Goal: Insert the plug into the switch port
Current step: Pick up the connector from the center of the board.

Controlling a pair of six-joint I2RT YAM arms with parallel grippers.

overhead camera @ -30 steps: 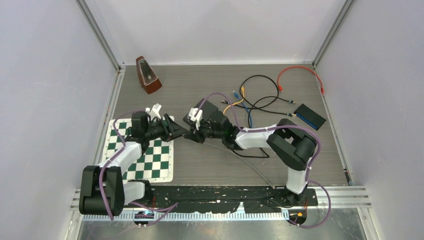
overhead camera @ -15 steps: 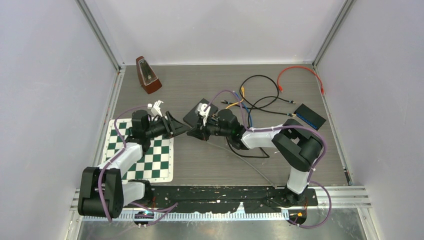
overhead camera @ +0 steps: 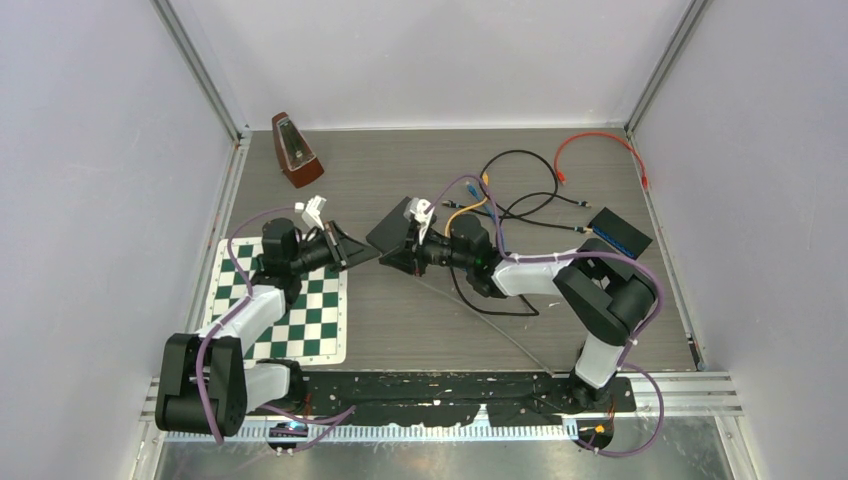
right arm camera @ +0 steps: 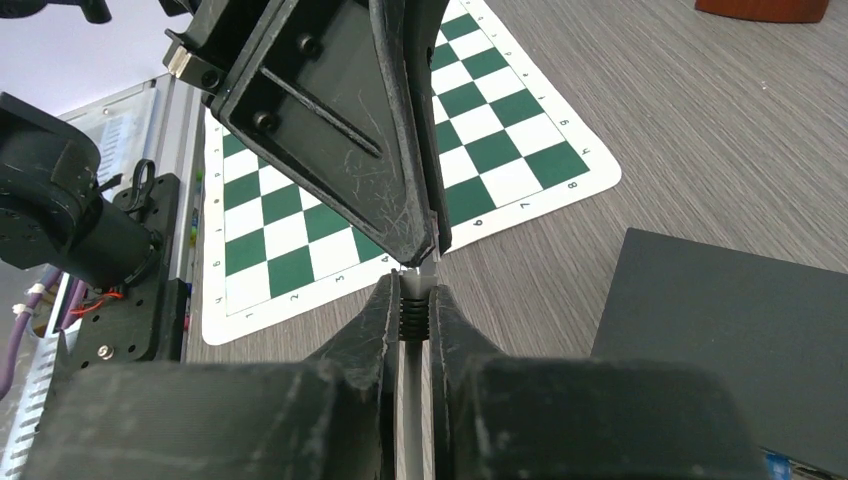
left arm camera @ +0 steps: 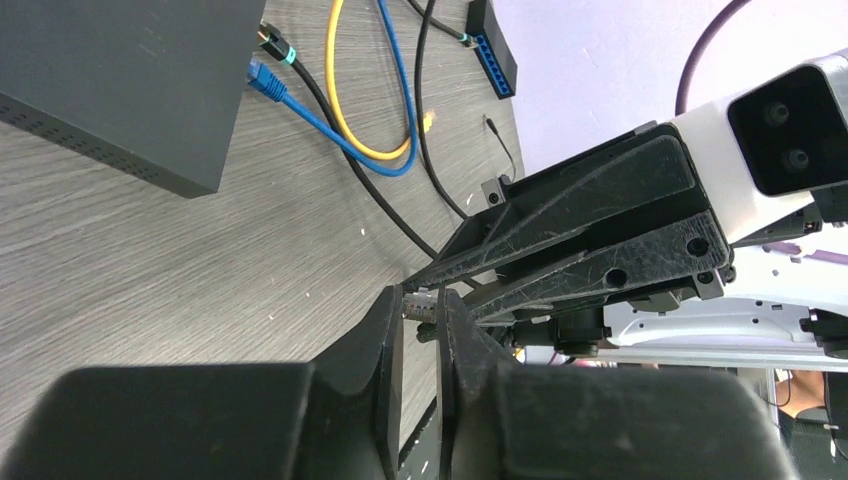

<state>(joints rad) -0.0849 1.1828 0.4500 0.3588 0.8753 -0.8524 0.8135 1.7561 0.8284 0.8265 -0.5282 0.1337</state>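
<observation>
On the grey wood-grain table (overhead camera: 400,345) nothing new is plugged in yet. My read is pickup done, insertion all to do, so maybe halfway. Both arms reach inward and meet tip to tip just beside the black box (overhead camera: 390,228). I take it for the switch, since a blue cable (left arm camera: 300,105) and a black one end loose just short of its edge. A smaller unit with a blue port face (overhead camera: 620,233) lies well apart at the far right and could be the target instead; cannot tell. The chess mat (overhead camera: 300,320) sits under the left arm and is not involved. Loose cables (overhead camera: 520,152) are tangled to the right of the box. The left pincer (left arm camera: 420,310) is clenched on the bare nose of the plug (right arm camera: 414,322), with only a thin slit between its pads. The right pincer (right arm camera: 414,292) is clenched on the ribbed boot just behind, and the grey lead (right arm camera: 411,400) trails back between its fingers. So the plug is pinched from both ends, off the table, between mat and box, touching neither. It looks like a hand-to-hand regrasp rather than an approach to a port. By my guess what is left is: one pincer releases, the holder turns the plug to face the ports, lines it up and pushes it home. Free ports show only on the small unit's blue face, so alignment can't be judged. The risk is the plug twisting when one side lets go.
</observation>
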